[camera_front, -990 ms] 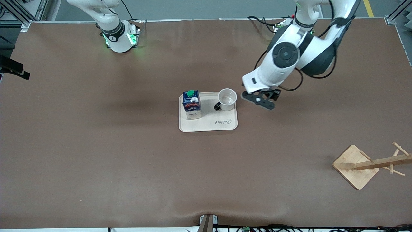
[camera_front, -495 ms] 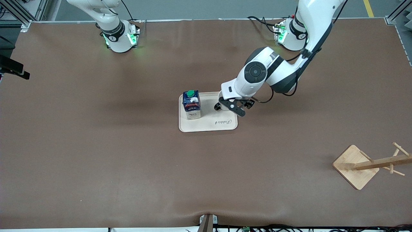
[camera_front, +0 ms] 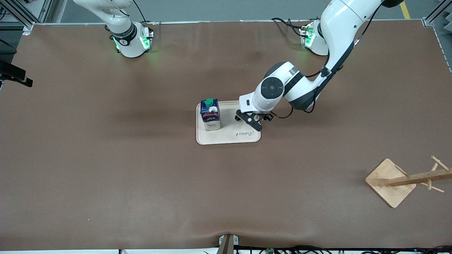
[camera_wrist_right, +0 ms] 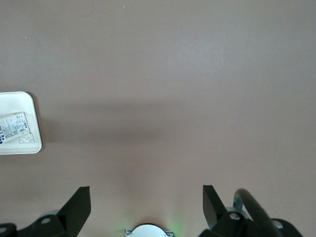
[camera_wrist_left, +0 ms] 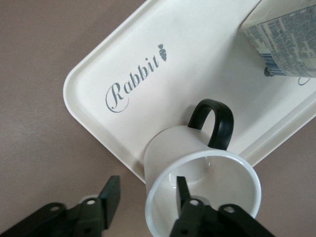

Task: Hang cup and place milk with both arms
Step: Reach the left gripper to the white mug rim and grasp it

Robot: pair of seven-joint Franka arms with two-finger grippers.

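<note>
Left end effector [camera_wrist_left: 148, 197] now astride cup [camera_wrist_left: 202, 185] rim

Looks like a robotics lab: white robot arm [camera_front: 339, 31] bolted on wide brown-covered table [camera_front: 106, 158], aluminium frame [camera_front: 19, 12] beside.

White cup [camera_wrist_left: 197, 173], blue milk [camera_front: 210, 114] upright on tray [camera_front: 229, 137].

cream tray [camera_front: 229, 138] with "rabbit" lettering mid-table, wooden rack [camera_front: 402, 180] standing upright, brown table [camera_front: 106, 158]
</note>
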